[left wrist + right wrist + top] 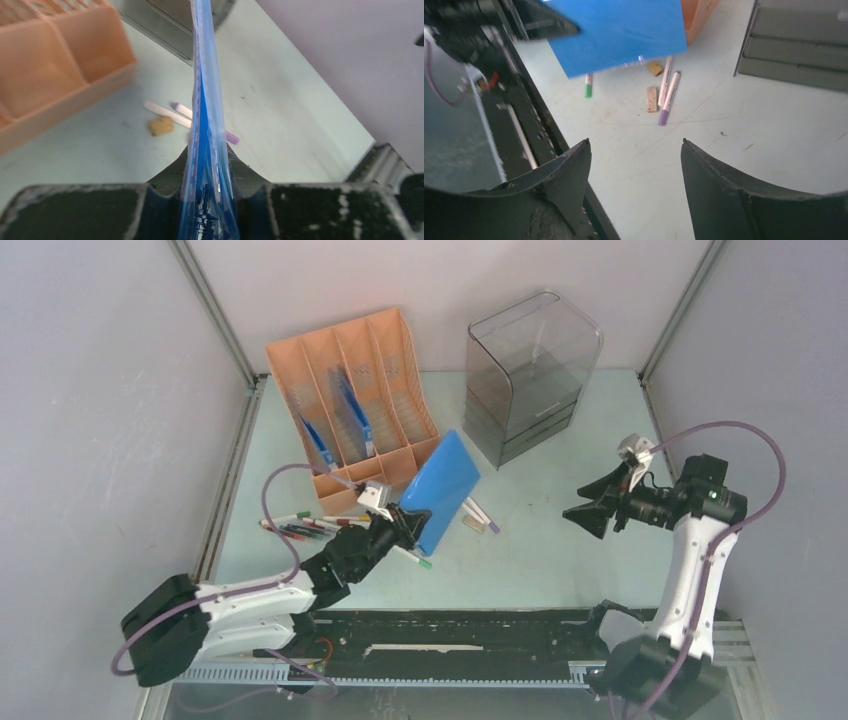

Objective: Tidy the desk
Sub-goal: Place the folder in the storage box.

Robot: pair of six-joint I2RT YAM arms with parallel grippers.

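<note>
The pale mint-green desk [560, 540] carries the clutter. My left gripper [408, 523] is shut on the near edge of a blue flat folder [443, 490] and holds it tilted above the desk, beside the orange organizer [350, 405]. In the left wrist view the folder [204, 100] stands edge-on between my jaws. It also shows in the right wrist view [616, 32]. My right gripper [583, 517] is open and empty, hovering over the desk's right half; in the right wrist view [635, 145] bare desk lies between the fingertips.
Several pens [300, 528] lie left of the left gripper. A green-tipped pen [588, 85], two pink markers [668, 90] and two cork pieces [652, 98] lie under the folder. A smoky clear drawer unit [530, 375] stands at the back. A black rail strip [450, 640] runs along the front.
</note>
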